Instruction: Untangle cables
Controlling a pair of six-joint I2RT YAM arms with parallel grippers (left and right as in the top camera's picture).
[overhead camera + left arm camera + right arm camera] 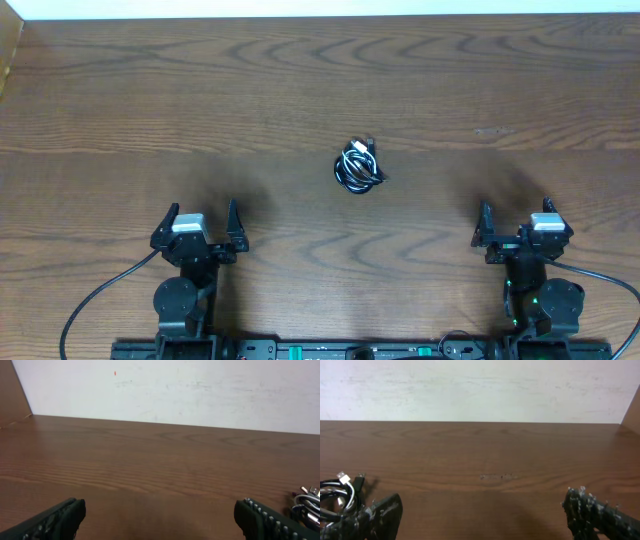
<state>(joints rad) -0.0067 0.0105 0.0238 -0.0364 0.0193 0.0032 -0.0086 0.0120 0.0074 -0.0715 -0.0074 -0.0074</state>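
Black and white cables (358,167) are lying in 1 tight coiled bundle on the wooden table (300,80), near its middle; in the overhead view the bundle's long axis is running roughly from 7 o'clock to 1 o'clock, with the loose plug ends poking out toward 1 o'clock; the left gripper (200,225) is sitting well apart from it, the bundle lying toward its 2 o'clock; the right gripper (517,222) is likewise sitting well apart, the bundle lying toward its 10 o'clock; both claws are standing wide open and holding nothing; the left wrist view is catching the bundle near its 4 o'clock edge; the right wrist view is showing it near 8 o'clock.
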